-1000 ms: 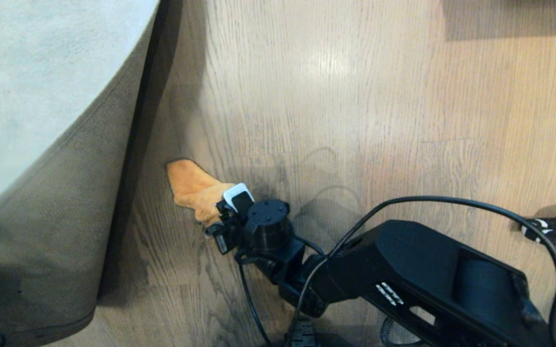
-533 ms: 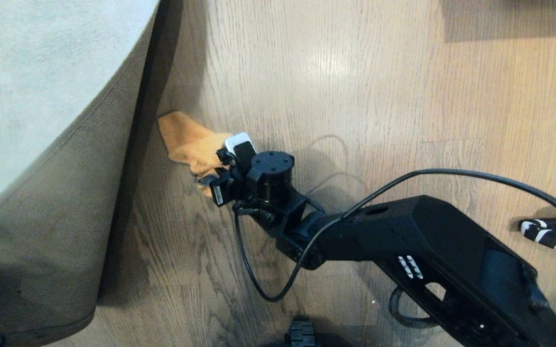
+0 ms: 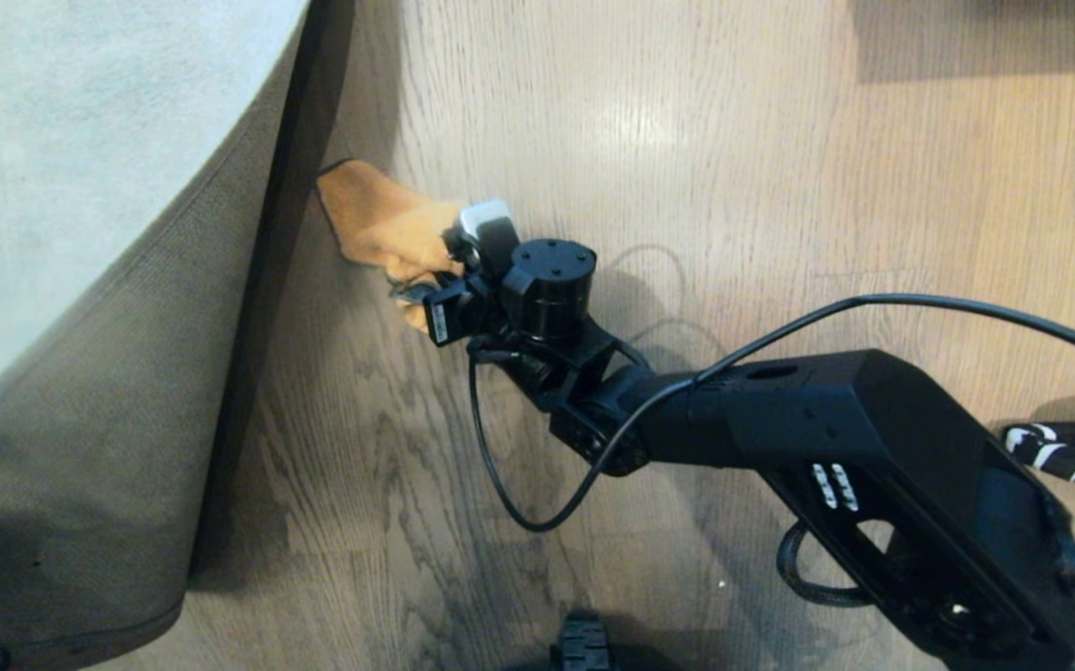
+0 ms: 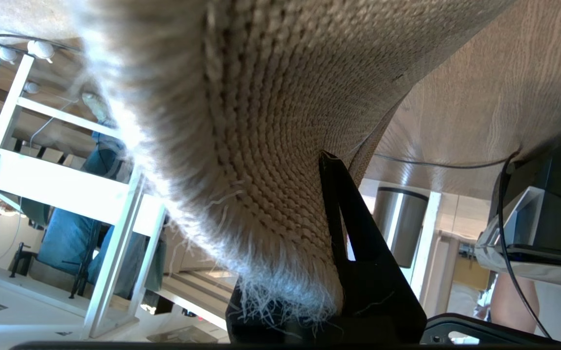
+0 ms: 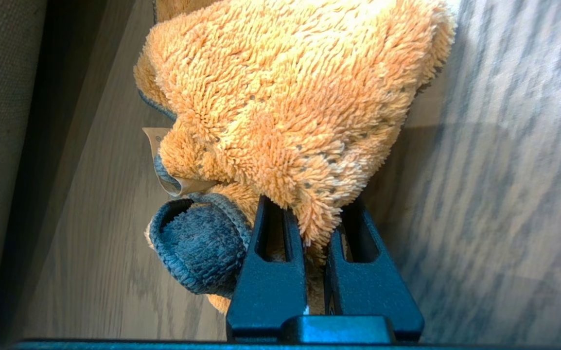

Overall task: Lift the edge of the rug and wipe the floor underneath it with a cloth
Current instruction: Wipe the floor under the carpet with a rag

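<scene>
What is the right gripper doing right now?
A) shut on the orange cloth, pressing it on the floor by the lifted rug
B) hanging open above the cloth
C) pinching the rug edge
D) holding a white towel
A: the right gripper is shut on the cloth, which lies on the floor right beside the raised rug edge; the left gripper holds the rug up.

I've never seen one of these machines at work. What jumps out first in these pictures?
The fuzzy orange cloth, pinched in the right gripper at the end of a long black arm, is pressed on the wood-grain floor beside the lifted rug. On the left the rug edge is peeled up, showing its tan woven underside. The left gripper has its fingers clamped on that edge.
</scene>
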Motion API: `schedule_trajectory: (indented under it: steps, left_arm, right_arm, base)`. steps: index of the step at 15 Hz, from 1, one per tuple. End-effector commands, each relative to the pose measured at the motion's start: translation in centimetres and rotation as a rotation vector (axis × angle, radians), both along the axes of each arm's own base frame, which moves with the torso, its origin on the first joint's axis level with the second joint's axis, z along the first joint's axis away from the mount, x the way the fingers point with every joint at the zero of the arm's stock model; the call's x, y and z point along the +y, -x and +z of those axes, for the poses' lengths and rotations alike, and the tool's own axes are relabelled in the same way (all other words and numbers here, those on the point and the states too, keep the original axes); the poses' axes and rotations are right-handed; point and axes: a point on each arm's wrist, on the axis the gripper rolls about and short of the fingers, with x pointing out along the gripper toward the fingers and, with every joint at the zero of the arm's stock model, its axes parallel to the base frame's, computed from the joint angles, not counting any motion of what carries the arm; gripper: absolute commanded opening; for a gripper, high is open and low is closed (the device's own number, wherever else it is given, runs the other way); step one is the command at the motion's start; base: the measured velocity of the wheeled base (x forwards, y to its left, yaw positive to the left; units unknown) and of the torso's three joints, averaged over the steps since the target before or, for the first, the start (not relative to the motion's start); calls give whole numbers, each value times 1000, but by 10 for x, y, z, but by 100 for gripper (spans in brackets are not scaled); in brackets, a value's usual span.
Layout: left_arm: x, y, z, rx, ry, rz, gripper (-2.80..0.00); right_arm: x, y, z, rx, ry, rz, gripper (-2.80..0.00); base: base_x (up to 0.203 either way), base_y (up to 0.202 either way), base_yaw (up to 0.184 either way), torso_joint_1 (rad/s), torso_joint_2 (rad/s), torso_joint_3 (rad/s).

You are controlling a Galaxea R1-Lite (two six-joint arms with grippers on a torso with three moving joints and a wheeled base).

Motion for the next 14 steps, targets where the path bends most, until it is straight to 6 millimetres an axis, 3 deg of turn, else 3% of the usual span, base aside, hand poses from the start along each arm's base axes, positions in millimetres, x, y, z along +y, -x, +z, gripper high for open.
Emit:
schedule_trajectory:
  steps: [1,7,14]
  left_arm:
    - [0,0,0,3,-2,-1,-280]
    - [0,0,0,4,-1,-1,-280]
    - [0,0,0,4,0,-2,-280]
  right_arm:
    - [1,1,-4,5,5,1,-280]
    - [6,19,-25,50,51,30,-280]
    - [3,72,-79,132,140,102,-280]
  base:
    - [0,0,0,0,0,0]
    - [0,0,0,0,0,0]
    - [0,0,0,0,0,0]
